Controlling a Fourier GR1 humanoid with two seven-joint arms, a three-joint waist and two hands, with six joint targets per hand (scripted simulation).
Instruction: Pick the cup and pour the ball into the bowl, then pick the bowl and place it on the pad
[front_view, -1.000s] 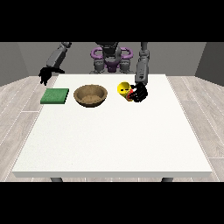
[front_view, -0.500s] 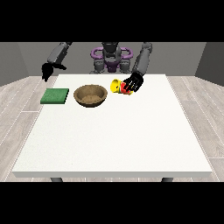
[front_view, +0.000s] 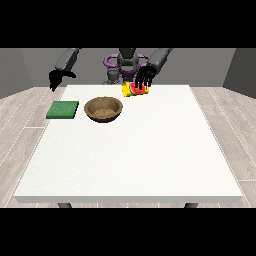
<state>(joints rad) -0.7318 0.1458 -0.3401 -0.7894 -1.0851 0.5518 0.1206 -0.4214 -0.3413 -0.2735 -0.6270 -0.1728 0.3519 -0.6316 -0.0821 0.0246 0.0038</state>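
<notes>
Lifted clear of the white table (front_view: 150, 160), a yellow cup (front_view: 131, 89) is held near the far edge by the hand at the view's right (front_view: 144, 79). The black fingers (front_view: 142, 83) of that hand are curled down over the cup from above, so that only its yellow left part and a patch of red beneath the fingers can be seen. The red patch is a marking on the cup, not the ball. The cup appears tipped onto its side, with the yellow end turned towards the view's left. A brown wooden bowl (front_view: 103, 109) is set on the table to the left of the cup and nearer the camera, close to it with a small gap between, and nothing can be made out inside it. Just beside the bowl, at its left, a flat green pad (front_view: 63, 110) is laid close to the table's left edge; the two are not touching. The hand at the view's left (front_view: 55, 78) is held in the air beyond the table's far left corner, above and behind the pad, and how its fingers lie cannot be told.
</notes>
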